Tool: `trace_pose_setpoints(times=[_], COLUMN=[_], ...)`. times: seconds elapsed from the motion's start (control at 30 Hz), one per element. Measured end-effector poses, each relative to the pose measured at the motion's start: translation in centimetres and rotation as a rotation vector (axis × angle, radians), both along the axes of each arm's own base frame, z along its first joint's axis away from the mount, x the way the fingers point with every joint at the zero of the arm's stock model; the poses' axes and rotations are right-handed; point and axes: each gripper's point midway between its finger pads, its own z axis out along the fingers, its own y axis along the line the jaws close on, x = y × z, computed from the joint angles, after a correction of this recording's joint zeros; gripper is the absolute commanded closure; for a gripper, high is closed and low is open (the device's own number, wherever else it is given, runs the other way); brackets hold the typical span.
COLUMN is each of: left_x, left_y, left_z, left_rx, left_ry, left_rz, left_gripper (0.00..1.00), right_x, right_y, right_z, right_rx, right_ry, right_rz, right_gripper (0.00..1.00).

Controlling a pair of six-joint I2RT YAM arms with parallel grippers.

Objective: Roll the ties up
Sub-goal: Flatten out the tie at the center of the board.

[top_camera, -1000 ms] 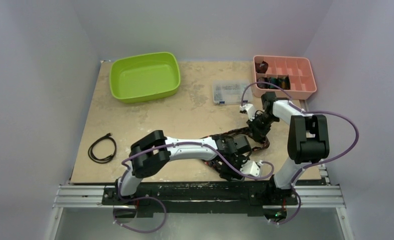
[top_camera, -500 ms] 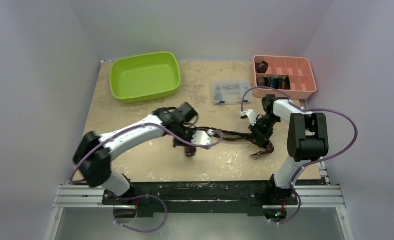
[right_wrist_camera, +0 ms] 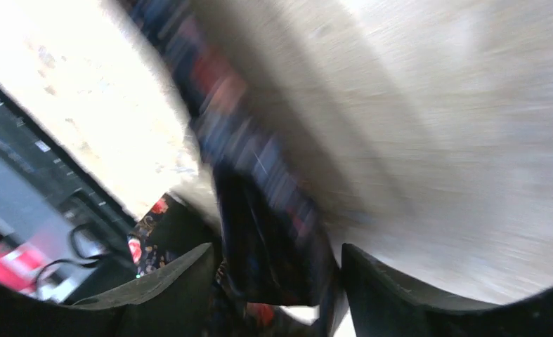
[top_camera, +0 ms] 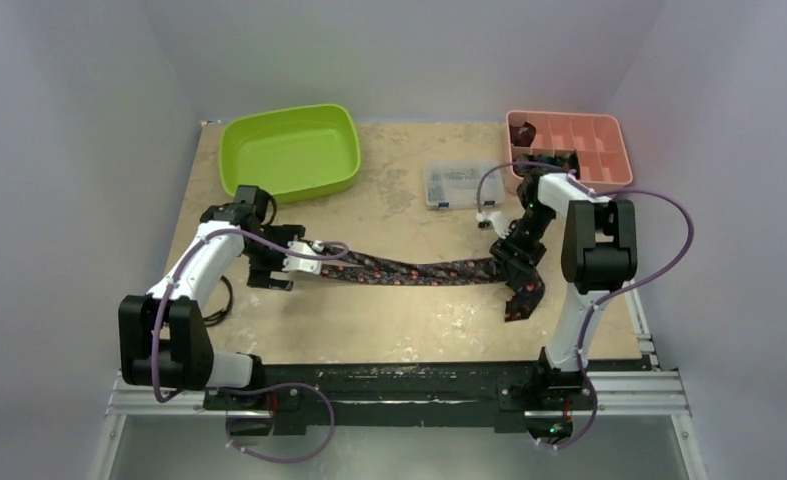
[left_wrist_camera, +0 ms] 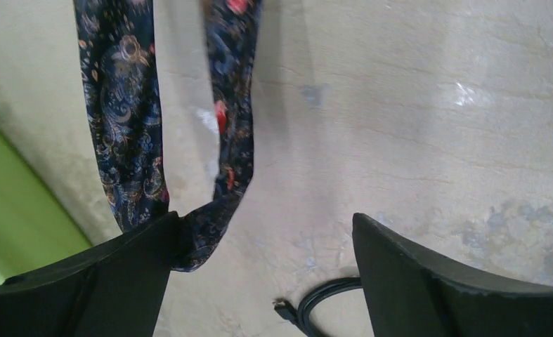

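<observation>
A black tie with red-pink floral dots (top_camera: 409,270) lies stretched across the table's middle; its right end bends toward the front (top_camera: 521,298). My left gripper (top_camera: 269,274) stands at the tie's left end. In the left wrist view this gripper (left_wrist_camera: 265,217) is wide open, and the tie's end (left_wrist_camera: 213,225) rests against the inner side of the left finger (left_wrist_camera: 119,281). My right gripper (top_camera: 515,260) is over the bend. Its wrist view is blurred: the gripper (right_wrist_camera: 277,247) has its jaws apart with bunched tie fabric (right_wrist_camera: 266,210) between them. Rolled ties (top_camera: 547,160) sit in the pink tray (top_camera: 619,186).
A green bin (top_camera: 289,150) stands at the back left and a clear plastic box of small parts (top_camera: 454,184) at the back centre. A coiled black cable (left_wrist_camera: 329,305) lies on the table under the left gripper, near the table's left edge.
The left arm swung from the front centre to the left, drawing the tie out straight across the table. The right gripper has gone from shut to open, and the left from half open to wide open. The right gripper turned slightly, almost in place.
</observation>
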Motion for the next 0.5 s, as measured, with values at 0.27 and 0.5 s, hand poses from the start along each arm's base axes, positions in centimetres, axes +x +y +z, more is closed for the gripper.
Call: trace_pose_setpoints(times=[0.27, 0.5], left_x=[1.4, -0.1], left_y=[-2.6, -3.8], left_z=[5.1, 3.8], left_rx=[-0.133, -0.195], left_ry=[-0.072, 0.031], left_rz=[0.171, 0.328], left_gripper=[0.0, 0.0], right_x=[4.4, 5.3], right_y=[-0.6, -1.6], right_z=[4.0, 7.9], right_rx=[-0.028, -0.041], right_ry=[-0.249, -0.351], right_rz=[-0.032, -0.147], right_gripper=[0.12, 0.49])
